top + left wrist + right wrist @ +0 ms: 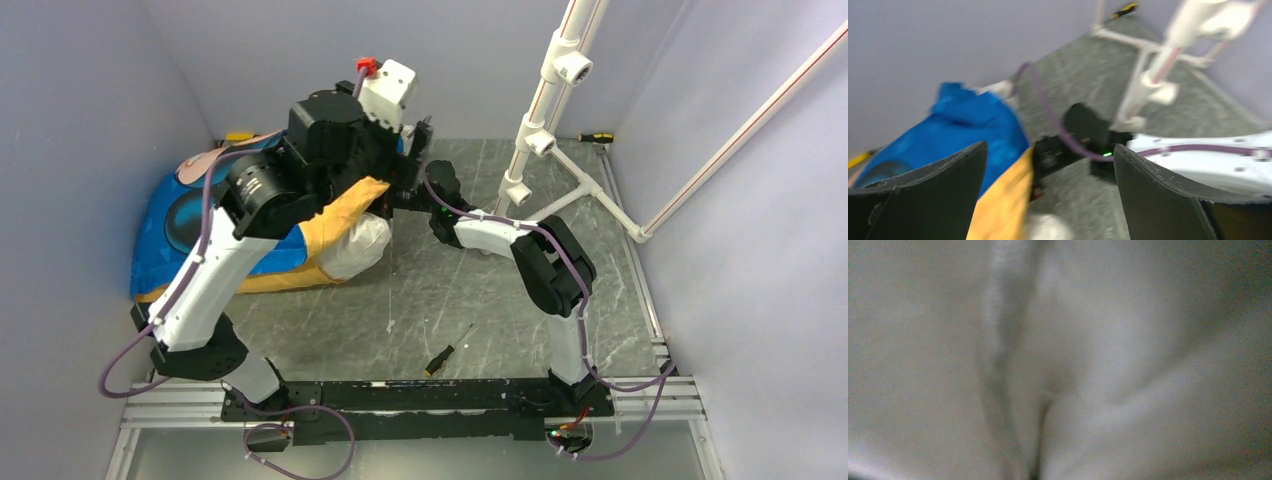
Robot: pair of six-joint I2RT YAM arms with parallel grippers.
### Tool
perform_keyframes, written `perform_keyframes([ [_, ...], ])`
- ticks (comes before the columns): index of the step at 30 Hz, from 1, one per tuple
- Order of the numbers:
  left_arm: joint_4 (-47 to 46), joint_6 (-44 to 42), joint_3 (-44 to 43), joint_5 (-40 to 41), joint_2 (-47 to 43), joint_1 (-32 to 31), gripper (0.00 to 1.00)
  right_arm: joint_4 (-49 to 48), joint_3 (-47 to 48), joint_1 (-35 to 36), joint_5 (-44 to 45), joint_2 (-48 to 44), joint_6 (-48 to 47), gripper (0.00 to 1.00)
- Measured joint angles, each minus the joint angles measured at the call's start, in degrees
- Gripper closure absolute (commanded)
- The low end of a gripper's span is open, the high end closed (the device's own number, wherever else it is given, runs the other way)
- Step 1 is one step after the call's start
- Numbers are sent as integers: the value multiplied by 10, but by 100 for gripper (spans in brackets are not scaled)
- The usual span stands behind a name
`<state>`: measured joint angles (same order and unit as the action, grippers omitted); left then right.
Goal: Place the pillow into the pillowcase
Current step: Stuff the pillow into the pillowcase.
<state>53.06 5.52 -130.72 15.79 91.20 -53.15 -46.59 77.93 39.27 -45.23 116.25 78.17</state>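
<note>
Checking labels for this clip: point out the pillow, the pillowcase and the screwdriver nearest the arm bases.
pillow (pixel 365 245), top external view, white end showing outside the case.
pillowcase (pixel 165 235), top external view, blue printed side.
screwdriver (pixel 438 361), top external view, its handle.

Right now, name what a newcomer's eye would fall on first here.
The bright blue pillowcase bunched against the left wall, with the white pillow bulging from its orange-lined mouth. Above it hangs the left tool, jaws wide open. A white pipe frame stands at the back right.

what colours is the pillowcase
The pillowcase is blue outside, orange-yellow at its folded-back mouth; the top external view shows it best.
</note>
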Motion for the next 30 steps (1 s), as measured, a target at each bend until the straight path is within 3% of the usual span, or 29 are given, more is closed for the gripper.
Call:
perform_keyframes([
  [3,45,-47,7,85,-22,9,0,1,-1,-1,0,0,0,100],
  [7,93,-76,45,131,-30,23,1,0,-1,-1,0,0,1,100],
  [18,172,-119,191,141,3,40,2,-7,-11,-3,-1,0,15,100],
  [20,163,-126,221,155,9,40,14,-7,-12,-3,-1,0,16,100],
  [25,139,-144,249,211,30,44,82,-2,-17,-4,-1,0,18,100],
  [28,139,-155,210,240,46,51,93,-2,-18,-5,-1,0,18,100],
  [30,136,-156,169,241,50,55,94,-7,-18,-5,-1,0,20,100],
])
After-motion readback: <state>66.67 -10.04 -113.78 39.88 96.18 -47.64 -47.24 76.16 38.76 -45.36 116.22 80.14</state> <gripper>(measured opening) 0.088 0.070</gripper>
